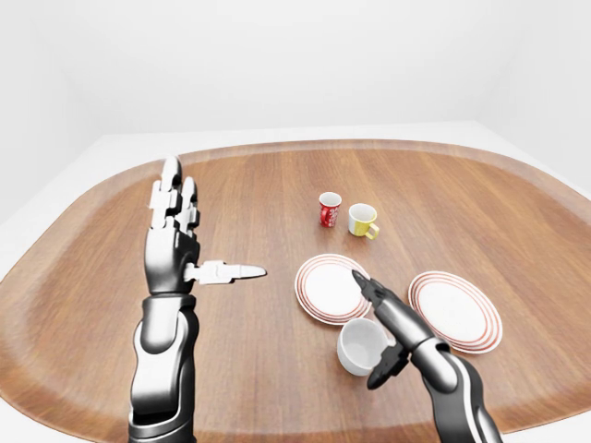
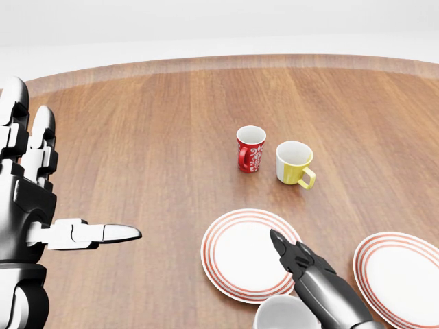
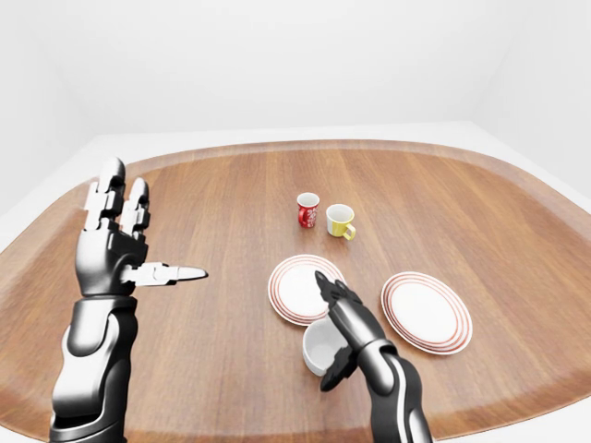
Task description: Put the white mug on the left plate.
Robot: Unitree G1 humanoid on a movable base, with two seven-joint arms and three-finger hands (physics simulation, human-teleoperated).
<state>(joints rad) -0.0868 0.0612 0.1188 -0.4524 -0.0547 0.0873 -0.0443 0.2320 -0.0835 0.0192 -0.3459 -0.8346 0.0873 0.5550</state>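
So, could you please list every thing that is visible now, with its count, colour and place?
table: 1, brown wood, fills the views
red mug: 1, red with white pattern, above the plates
yellow mug: 1, yellow and white, right of red mug
left plate: 1, white with red rings
right plate: 1, same colours
white mug: 1, white, below left plate
left hand: raised, open
right hand: open, at white mug

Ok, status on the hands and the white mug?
Right robot hand open, fingers beside white mug, not closed. Left robot hand open, raised, idle. Left plate bare, nothing in the way.
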